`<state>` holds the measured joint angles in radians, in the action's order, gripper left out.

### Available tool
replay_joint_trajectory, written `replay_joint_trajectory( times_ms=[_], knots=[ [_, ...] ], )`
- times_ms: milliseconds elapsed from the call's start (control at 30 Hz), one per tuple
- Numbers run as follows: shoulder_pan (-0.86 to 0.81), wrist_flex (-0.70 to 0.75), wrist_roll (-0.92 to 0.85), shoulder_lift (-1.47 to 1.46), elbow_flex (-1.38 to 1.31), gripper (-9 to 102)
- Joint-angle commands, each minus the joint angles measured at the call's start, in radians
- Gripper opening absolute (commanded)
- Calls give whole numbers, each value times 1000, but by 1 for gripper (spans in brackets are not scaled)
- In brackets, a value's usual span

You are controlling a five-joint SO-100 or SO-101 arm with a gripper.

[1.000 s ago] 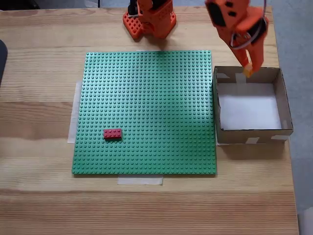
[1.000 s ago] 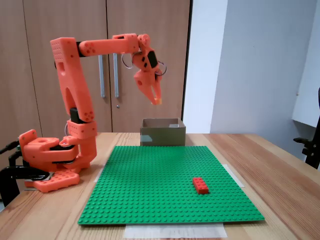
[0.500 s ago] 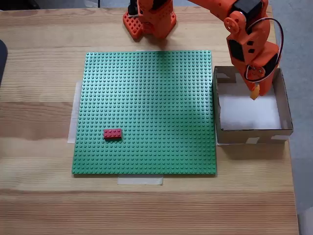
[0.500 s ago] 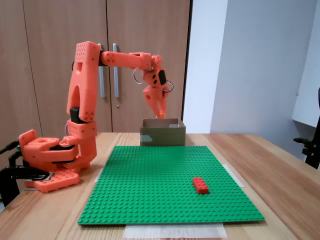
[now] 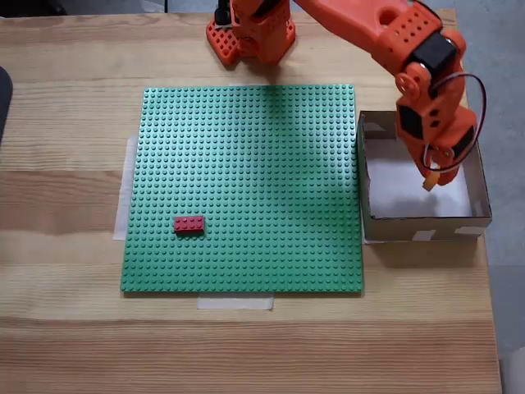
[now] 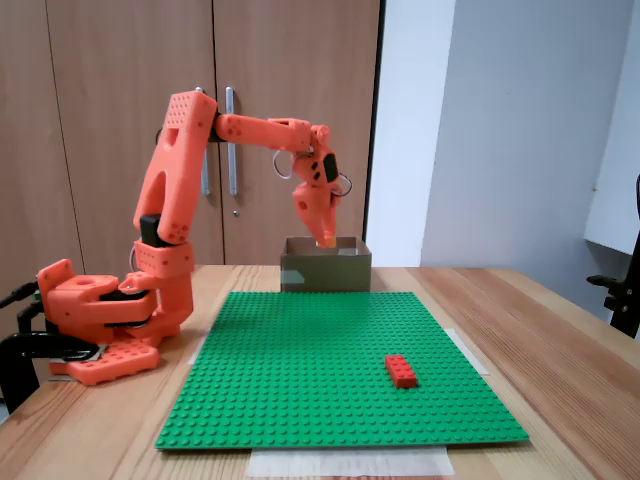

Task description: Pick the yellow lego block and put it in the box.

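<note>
**Orange arm holds a yellow brick over the cardboard box**

An orange robot arm reaches from its base at the far edge of a wooden table and bends down over the box. In a fixed view from above, the box sits just beside the right edge of a large green studded baseplate, touching or nearly touching it. The box is shallow and square, brown cardboard with a white bottom and pale tape patches on its rim.

The gripper points down inside the outline of the box, toward its right wall. Its fingers are closed together on the yellow lego block, of which just a small yellow-orange end peeks out below the fingertips. In a fixed view from the side, the gripper and the brick sit at about the height of the box's top rim; whether the brick touches the bottom cannot be told.

A red lego brick lies flat on the baseplate, well apart from the box, toward the plate's lower left in the view from above. Behind the box in the side view stand wooden cabinet doors.
</note>
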<state>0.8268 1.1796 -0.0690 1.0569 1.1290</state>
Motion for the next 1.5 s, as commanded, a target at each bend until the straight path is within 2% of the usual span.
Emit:
replay_joint_trajectory(
  times_ms=[0, 1200, 1467],
  knots=[
    [3, -3, 9, -11, -57, -1],
    [11, 48, -63, -43, -43, 7],
    [3, 92, -81, -40, -51, 16]
  ],
)
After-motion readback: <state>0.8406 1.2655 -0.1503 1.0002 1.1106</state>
